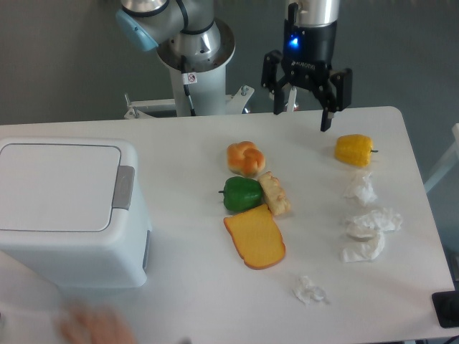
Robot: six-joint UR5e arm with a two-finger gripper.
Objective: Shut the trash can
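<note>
The table is filling the frame, and the bin is sitting big at its nine o'clock edge — lid already lying flat, grey latch facing the food. The gripper is hanging wide and empty at one o'clock, well apart from it. From there the bin is lying off toward eight o'clock, long side running left to right. To me, closing looks done already — only a press could remain.
</note>
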